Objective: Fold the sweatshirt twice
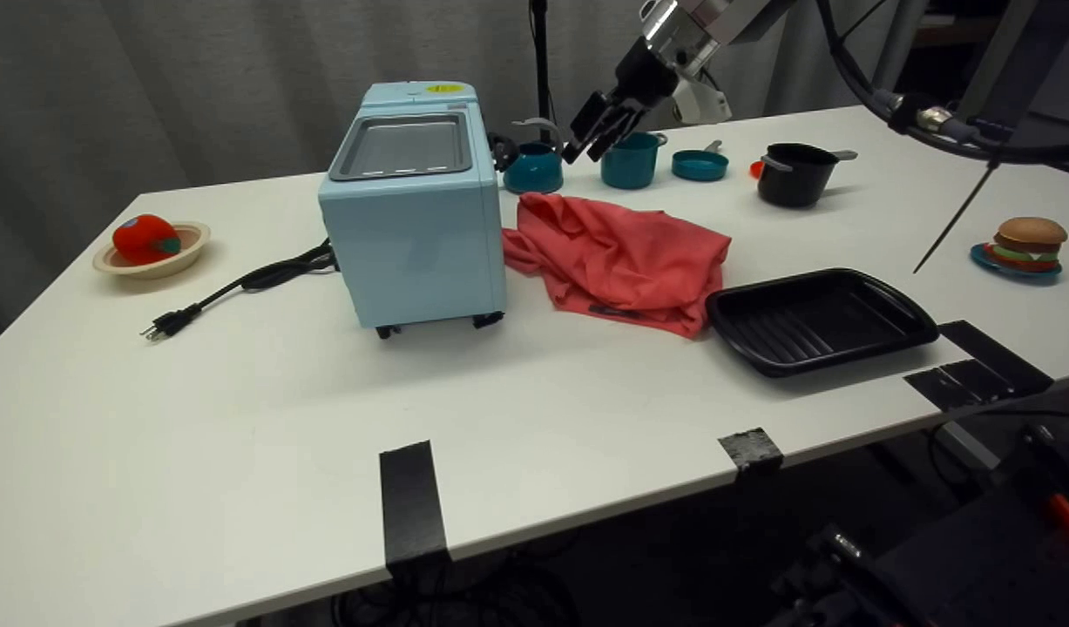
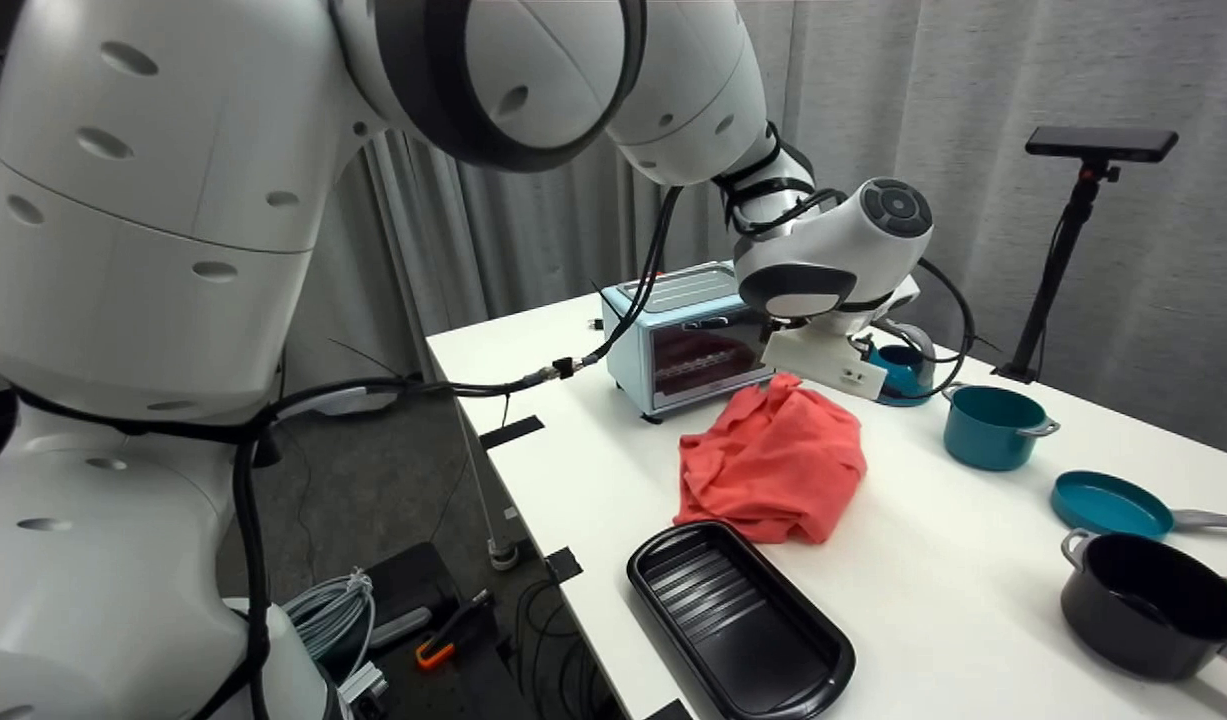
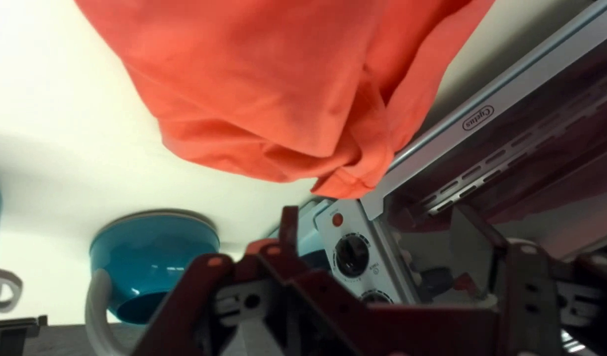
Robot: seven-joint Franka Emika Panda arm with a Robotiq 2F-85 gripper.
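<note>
The sweatshirt is a crumpled red cloth lying in a loose heap on the white table, in both exterior views (image 1: 621, 252) (image 2: 773, 460). Its dark label shows at the front edge in an exterior view. In the wrist view the sweatshirt (image 3: 254, 84) fills the top, with a narrow corner beside the oven front; I cannot tell if they touch. My gripper (image 1: 584, 155) is tilted above the table beyond the sweatshirt's far edge, apart from the cloth. Its fingers are spread with nothing between them, as in the wrist view (image 3: 380, 225). The wrist hides the gripper in an exterior view.
A light blue toaster oven (image 1: 421, 244) stands beside the sweatshirt. A black tray (image 1: 848, 322) lies on the opposite side, close to the cloth. A teal kettle (image 1: 534, 172), teal pot (image 1: 628, 164), teal pan (image 1: 700, 167) and black pot (image 1: 795, 178) stand behind.
</note>
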